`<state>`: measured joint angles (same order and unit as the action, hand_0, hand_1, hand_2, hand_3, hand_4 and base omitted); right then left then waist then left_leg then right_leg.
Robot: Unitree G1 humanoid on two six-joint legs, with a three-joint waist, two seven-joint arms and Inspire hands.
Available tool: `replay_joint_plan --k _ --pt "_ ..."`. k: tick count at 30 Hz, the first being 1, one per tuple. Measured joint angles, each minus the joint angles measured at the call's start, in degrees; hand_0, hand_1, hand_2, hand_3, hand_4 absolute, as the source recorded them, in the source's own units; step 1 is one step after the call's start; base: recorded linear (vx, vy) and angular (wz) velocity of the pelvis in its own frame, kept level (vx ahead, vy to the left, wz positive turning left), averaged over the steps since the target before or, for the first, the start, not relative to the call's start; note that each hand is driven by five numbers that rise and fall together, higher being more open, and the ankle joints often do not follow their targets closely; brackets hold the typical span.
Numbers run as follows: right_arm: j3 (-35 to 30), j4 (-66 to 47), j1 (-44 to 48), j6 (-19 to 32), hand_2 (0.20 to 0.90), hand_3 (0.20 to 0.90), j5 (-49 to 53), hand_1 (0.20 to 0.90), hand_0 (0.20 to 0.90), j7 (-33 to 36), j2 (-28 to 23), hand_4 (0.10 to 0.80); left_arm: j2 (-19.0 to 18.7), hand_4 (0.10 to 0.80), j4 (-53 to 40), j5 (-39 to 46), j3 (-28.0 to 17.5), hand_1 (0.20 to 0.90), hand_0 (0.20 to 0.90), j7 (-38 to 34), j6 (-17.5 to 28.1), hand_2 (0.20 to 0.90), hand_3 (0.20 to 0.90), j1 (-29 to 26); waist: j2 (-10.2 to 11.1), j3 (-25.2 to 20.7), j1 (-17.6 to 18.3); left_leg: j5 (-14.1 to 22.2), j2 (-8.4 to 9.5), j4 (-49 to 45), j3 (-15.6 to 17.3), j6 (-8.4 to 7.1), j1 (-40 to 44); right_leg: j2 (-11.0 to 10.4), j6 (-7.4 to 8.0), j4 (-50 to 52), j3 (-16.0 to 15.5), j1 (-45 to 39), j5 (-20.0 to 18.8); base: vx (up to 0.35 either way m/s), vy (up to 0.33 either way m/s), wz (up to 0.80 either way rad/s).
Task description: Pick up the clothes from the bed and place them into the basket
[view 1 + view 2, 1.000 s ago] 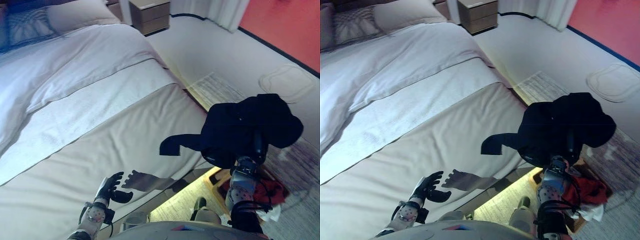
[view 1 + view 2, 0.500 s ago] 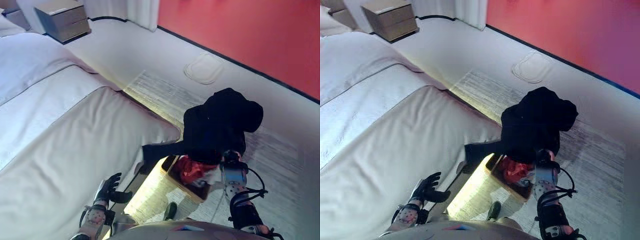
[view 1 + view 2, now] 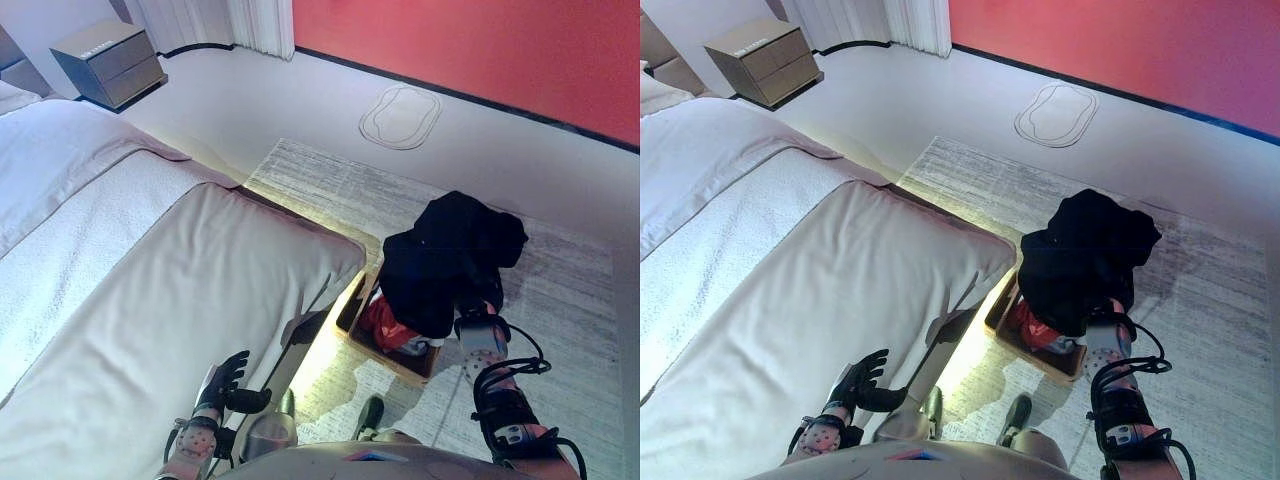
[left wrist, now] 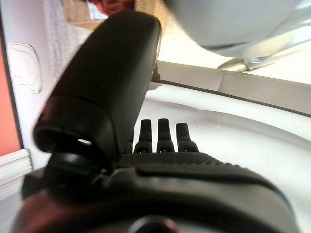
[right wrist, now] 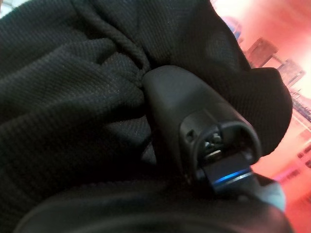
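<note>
Grey-white quilted bed (image 3: 150, 300) fills the left of my head views. My left hand (image 3: 225, 380) hovers over its near edge, fingers (image 4: 166, 133) straight and loosely spread, holding nothing. Right of the bed, on the pale striped rug (image 3: 560, 290), sits the shallow wooden basket (image 3: 352, 305), tight against the bed corner; a red garment (image 3: 385, 328) and something white already lie in it. Above the basket hangs the black knitted garment (image 3: 450, 255), bunched into a lump whose long axis runs roughly up and down, lower end drooping over the basket. My right hand (image 5: 194, 126) carries it; the thumb presses into gathered folds, cloth wrapped around the hand.
</note>
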<state>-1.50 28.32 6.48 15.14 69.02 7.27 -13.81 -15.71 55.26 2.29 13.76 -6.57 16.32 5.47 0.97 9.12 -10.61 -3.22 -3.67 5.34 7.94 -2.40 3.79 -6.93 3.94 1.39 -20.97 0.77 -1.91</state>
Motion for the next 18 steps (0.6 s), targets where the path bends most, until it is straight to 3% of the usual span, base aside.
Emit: replay_joint_plan --k 7,18 --pt "0.03 1.74 0.13 -0.02 0.300 0.200 -1.41 0.300 0.300 2.75 -0.29 0.100 -0.66 0.800 0.16 -0.06 0.01 0.900 0.900 0.08 -0.04 0.900 0.900 0.36 -0.38 -0.24 0.13 -0.63 0.02 -0.26 -0.79 -0.23 1.75 1.65 -0.86 -6.92 -0.01 -5.01 -2.94 0.048 -0.018 0.03" --pt "-0.52 15.49 6.07 -1.89 0.300 0.200 -5.54 0.300 0.300 8.21 -4.29 0.100 -1.06 0.800 0.19 -0.09 0.22 0.900 0.900 0.21 0.08 0.900 0.900 0.66 -0.64 -1.31 -0.28 -0.64 0.74 -0.27 -2.61 -0.26 1.61 0.97 -0.86 -6.71 -1.66 -5.77 -2.93 -0.010 -0.036 0.08"
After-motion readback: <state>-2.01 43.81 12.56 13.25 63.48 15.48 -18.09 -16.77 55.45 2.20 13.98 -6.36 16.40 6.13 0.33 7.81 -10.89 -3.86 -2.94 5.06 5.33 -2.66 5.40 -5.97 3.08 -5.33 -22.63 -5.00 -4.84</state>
